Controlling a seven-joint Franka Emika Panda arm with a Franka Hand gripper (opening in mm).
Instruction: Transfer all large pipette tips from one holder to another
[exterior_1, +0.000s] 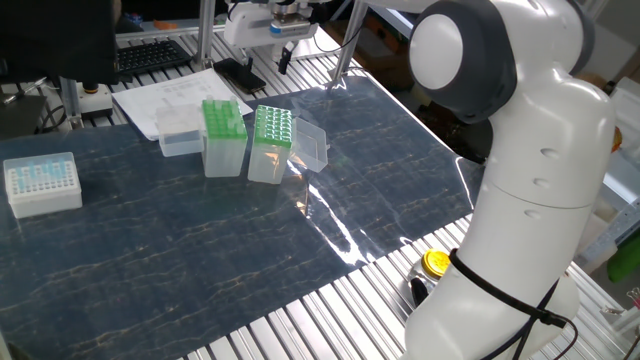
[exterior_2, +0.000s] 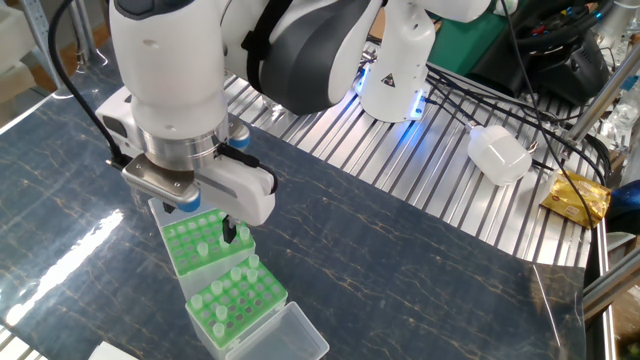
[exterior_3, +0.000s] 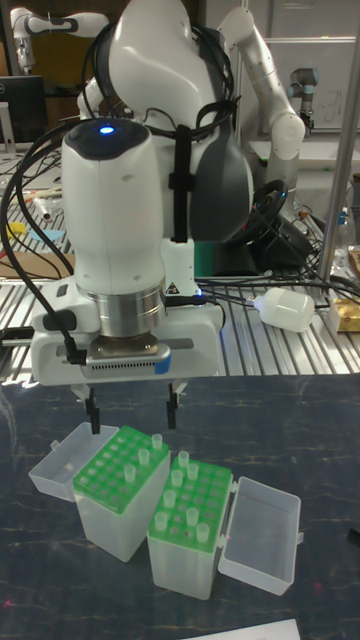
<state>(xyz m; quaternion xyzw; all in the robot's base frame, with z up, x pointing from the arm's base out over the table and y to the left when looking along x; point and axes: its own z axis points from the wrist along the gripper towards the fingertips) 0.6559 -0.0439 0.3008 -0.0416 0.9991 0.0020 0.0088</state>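
While the tool (exterior_3: 131, 410) hangs with its two fingers spread wide and nothing between them, it stands directly above the back edge of the two green racks on the bench (exterior_2: 420, 260). Large pipette tips (exterior_3: 160, 458) stand upright in scattered holes of both racks, long axes vertical, in line with the fingers. From the tool, in the tall fixed view, the left rack (exterior_3: 115, 470) lies toward six o'clock and the right rack (exterior_3: 195, 510) toward five o'clock. Judged from this, the next pick calls for a straight descent over one tip.
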